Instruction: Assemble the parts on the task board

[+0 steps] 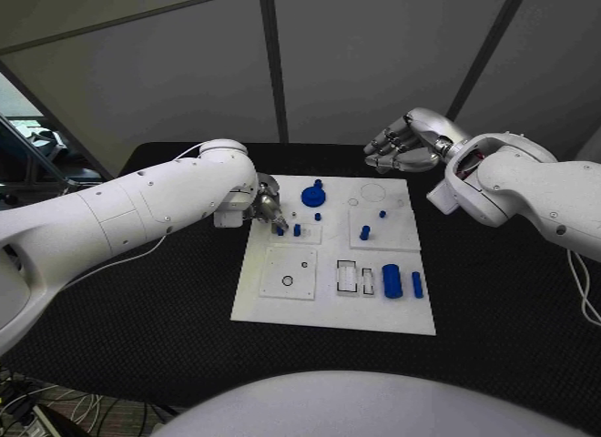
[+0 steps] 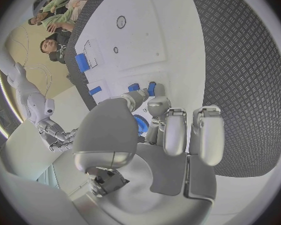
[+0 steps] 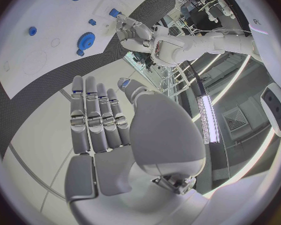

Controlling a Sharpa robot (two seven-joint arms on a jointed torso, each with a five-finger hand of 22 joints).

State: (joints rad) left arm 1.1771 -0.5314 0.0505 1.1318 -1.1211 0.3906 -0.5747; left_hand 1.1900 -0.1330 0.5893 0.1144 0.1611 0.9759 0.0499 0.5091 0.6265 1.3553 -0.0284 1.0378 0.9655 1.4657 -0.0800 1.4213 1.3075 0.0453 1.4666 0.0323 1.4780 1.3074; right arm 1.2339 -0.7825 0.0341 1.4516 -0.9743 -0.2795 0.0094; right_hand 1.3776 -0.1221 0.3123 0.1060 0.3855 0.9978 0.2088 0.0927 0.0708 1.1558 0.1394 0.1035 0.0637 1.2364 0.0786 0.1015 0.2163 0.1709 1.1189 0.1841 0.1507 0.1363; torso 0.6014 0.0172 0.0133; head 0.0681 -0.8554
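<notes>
The white task board [image 1: 333, 309] lies mid-table. My left hand [image 1: 265, 208] hovers at its left edge, and its fingertips [image 2: 157, 103] sit at two small blue pegs [image 1: 280, 230] [image 2: 152, 88] standing in the board; it holds one of them. A blue gear [image 1: 312, 194] [image 2: 141, 124] sits at the board's far side. Another peg [image 1: 365, 232] stands mid-board. A blue cylinder [image 1: 392, 280] and a blue bar [image 1: 418, 285] lie at the right. My right hand [image 1: 403, 146] [image 3: 97, 120] hangs above the far edge, fingers straight and empty.
Two white sub-plates with cut-outs [image 1: 290, 273] and slots [image 1: 354, 277] sit on the board's near half. Black matting [image 1: 511, 300] surrounds the board. The right wrist view shows the gear [image 3: 86, 38] and my left hand [image 3: 133, 31].
</notes>
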